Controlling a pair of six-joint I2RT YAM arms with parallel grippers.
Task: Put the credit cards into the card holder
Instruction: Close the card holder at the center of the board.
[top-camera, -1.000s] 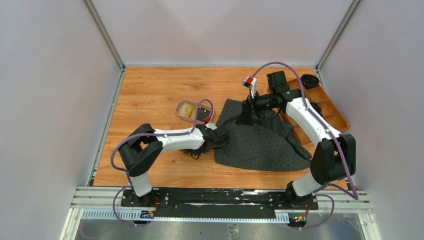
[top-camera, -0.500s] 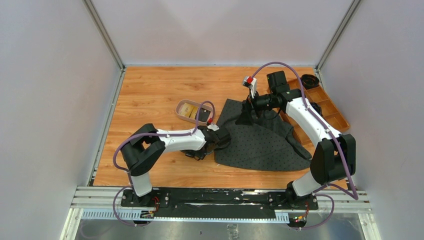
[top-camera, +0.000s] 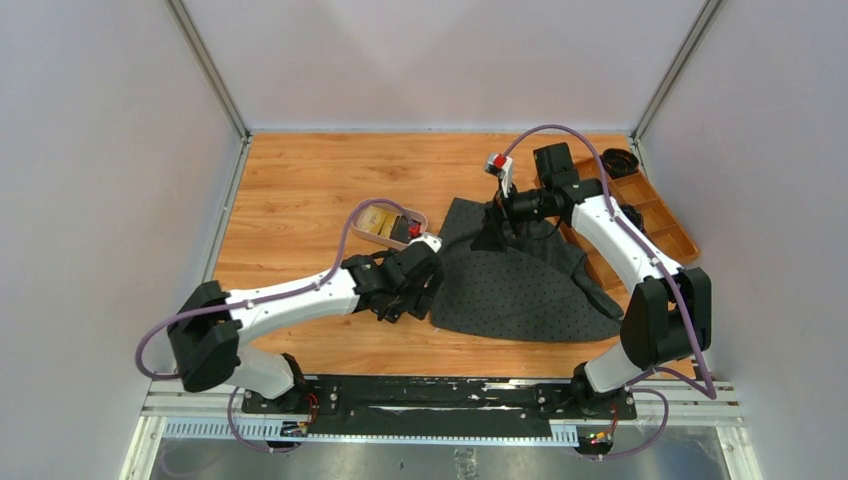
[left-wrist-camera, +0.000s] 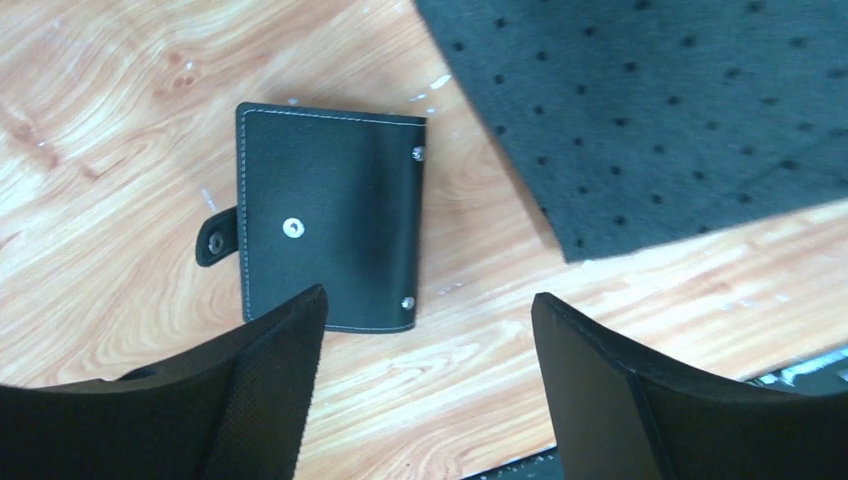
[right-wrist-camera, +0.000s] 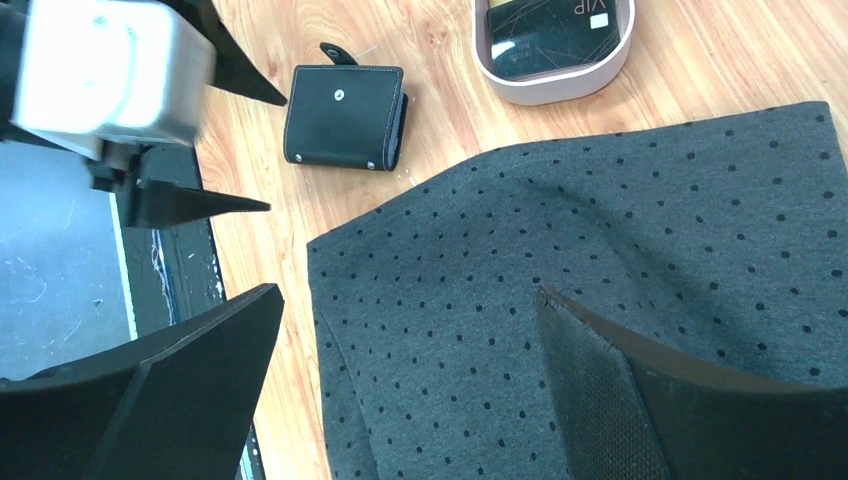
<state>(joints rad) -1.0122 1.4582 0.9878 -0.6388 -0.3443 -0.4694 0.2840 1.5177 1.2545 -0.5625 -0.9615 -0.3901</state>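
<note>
Beside the near left corner of the dotted grey cloth (right-wrist-camera: 600, 250), the card holder (left-wrist-camera: 330, 215) is seen lying flat and folded shut on the wooden table (top-camera: 300, 180). It is just clear of the cloth's edge, and its snap tab (left-wrist-camera: 215, 240) sticks out unfastened from one side. Off the cloth's left side and farther back than the card holder, a pinkish tray (right-wrist-camera: 560, 90) is set. The credit cards (right-wrist-camera: 555, 30) are stacked in it, a black one on top in the right wrist view. Above the card holder the left gripper (left-wrist-camera: 428, 300) is held with its jaws spread wide and nothing gripped between them. Over the cloth itself the right gripper (right-wrist-camera: 410, 292) is held, jaws fully apart and empty. Along the cloth's right side an orange-brown compartmented box (top-camera: 660, 215) is placed.
</note>
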